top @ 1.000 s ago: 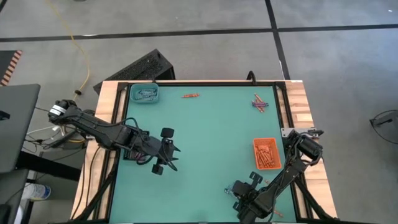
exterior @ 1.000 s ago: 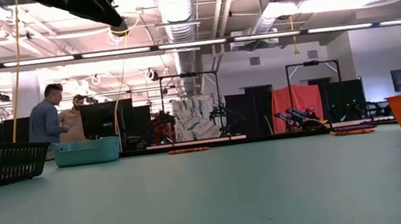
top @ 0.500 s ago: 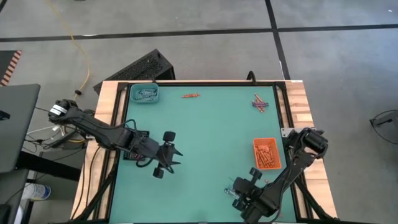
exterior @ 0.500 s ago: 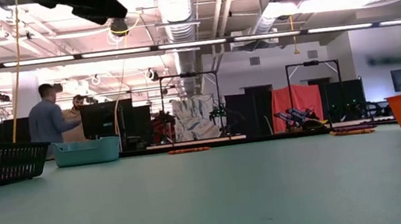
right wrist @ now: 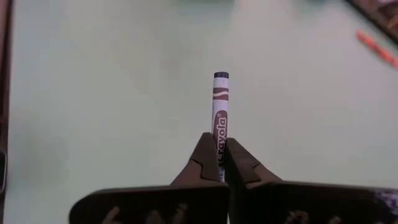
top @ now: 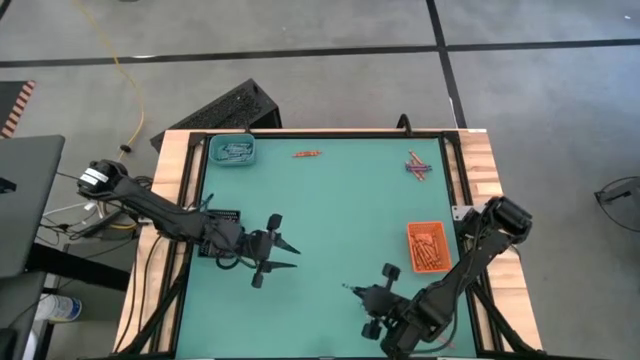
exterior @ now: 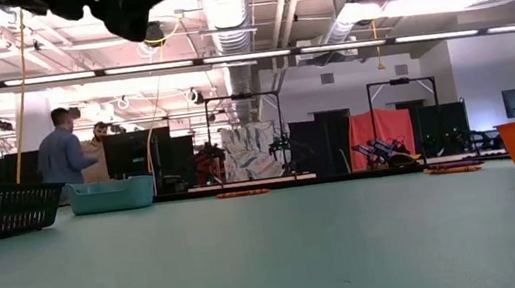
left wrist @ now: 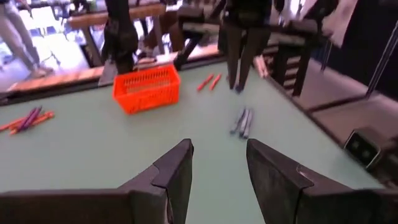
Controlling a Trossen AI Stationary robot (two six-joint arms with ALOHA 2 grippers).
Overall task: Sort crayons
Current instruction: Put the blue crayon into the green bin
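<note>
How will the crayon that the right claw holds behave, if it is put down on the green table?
The crayon looks like a straight round stick, so it would probably roll when released. It stays straight beyond the right claw, so it seems stiff, though such a thin stick may snap under hard pressure. Its paper wrapper probably makes slipping unlikely.

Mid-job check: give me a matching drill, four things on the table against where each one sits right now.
Things:
1. teal tray
2. orange tray
3. purple crayons
4. pale crayon

Places:
A. clamped in the right gripper, sticking out past its fingers
B. far right corner, loose on the mat
C. far left corner
D. right edge, near the right arm

Pairs: 1-C, 2-D, 3-B, 4-A
</note>
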